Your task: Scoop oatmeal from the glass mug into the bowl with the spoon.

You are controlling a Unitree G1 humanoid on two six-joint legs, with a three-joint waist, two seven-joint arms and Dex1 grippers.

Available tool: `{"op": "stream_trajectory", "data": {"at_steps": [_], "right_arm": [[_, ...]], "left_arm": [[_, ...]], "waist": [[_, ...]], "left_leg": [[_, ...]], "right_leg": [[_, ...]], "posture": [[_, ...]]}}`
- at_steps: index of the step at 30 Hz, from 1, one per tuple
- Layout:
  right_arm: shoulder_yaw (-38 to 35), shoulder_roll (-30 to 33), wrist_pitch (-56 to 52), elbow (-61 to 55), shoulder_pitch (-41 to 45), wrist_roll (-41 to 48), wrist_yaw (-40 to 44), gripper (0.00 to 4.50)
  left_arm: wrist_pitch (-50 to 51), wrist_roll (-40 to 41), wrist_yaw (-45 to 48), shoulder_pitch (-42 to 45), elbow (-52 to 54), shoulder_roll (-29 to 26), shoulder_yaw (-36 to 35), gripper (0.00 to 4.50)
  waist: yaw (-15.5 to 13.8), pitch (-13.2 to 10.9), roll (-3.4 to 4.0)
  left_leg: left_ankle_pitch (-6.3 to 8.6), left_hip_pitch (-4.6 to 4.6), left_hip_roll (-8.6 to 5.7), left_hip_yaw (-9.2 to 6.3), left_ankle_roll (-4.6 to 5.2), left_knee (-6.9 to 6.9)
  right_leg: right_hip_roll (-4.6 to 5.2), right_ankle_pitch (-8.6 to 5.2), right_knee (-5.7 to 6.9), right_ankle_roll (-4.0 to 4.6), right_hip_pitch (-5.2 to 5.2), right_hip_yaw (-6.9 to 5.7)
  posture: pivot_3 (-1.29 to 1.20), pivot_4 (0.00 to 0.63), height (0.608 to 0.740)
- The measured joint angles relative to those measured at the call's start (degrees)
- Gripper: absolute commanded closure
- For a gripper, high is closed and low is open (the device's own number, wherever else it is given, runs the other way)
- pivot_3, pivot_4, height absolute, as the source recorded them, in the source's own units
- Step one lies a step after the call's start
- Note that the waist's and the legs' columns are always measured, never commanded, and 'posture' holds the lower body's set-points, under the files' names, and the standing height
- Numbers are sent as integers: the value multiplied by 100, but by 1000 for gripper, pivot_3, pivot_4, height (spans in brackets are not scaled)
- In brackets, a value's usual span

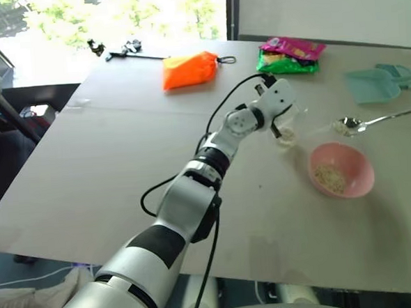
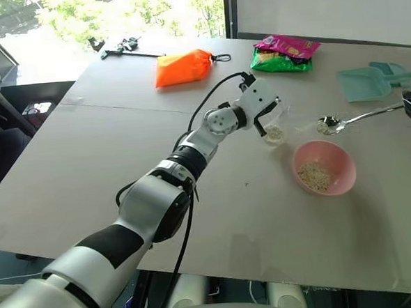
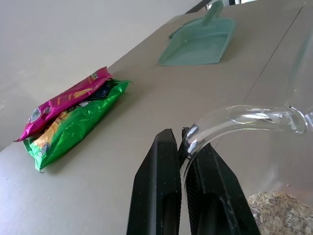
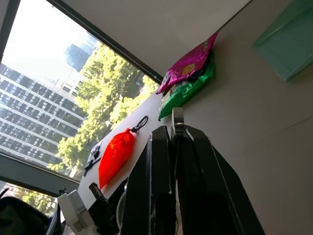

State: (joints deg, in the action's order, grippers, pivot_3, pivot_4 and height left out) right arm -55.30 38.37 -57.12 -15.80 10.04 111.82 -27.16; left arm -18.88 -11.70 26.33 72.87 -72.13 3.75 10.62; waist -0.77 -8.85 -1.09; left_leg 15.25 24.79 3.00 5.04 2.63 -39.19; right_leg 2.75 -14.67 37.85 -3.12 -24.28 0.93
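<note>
Two black fingers of your left gripper pinch the clear glass mug handle, center frame. Your right gripper squeezes the shiny spoon, flakes heaped, beyond the round pink bowl. Teal dustpan upper right.

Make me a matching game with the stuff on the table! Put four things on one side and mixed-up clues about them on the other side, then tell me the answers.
Things:
1. the spoon
2. the bowl
3. the glass mug
4. the orange pouch

Clues:
A. pink, with a little oatmeal inside
B. lying at the far side of the table, near the window
C. its handle is pinched by the left gripper
D. silver, carrying oatmeal above the table

Answers: 1-D, 2-A, 3-C, 4-B
</note>
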Motion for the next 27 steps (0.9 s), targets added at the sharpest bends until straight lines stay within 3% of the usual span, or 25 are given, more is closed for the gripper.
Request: {"op": "stream_trajectory", "data": {"at_steps": [7, 12, 18, 24, 27], "right_arm": [[-79, 806, -271, 59, -1081, -1, 584, 4500], [275, 1332, -91, -435, -1271, -174, 728, 4500], [1028, 2361, -8, -1921, -1333, -2276, 2032, 4500], [1318, 2625, 451, -2510, -1415, -4021, 3270, 4500], [1358, 2559, 640, -2588, -1347, -4305, 3638, 4500]], "left_arm": [[-2, -6, -5, 5, -4, -55, -14, 4454], [-2, 0, -2, 5, -1, -101, -72, 4454], [-9, 62, 53, 3, 176, -248, -127, 4454], [-12, 147, 110, -80, 427, -361, -215, 4454], [-3, 216, 114, -186, 600, -376, -238, 4454]], "waist": [[1, 2, 4], [27, 3, 7], [-14, 3, 6], [-18, 2, 6], [-13, 2, 5]], "left_leg": [[0, -1, -4, -2, 1, 0], [1, -7, -5, -3, 2, -1], [-1, 6, -16, -22, -3, -8], [-9, 9, -40, -47, -15, -11], [-9, 7, -42, -55, -16, -12]], "right_leg": [[1, -2, 0, -3, 2, 6], [-3, -2, 6, -3, 2, 13], [-5, -7, 1, -12, 4, 10], [-1, -18, -1, -30, 15, 30], [-1, -18, -1, -30, 21, 29]], "posture": [[0, 150, 739], [0, 150, 739], [0, 150, 739], [0, 150, 739], [0, 150, 739]]}}
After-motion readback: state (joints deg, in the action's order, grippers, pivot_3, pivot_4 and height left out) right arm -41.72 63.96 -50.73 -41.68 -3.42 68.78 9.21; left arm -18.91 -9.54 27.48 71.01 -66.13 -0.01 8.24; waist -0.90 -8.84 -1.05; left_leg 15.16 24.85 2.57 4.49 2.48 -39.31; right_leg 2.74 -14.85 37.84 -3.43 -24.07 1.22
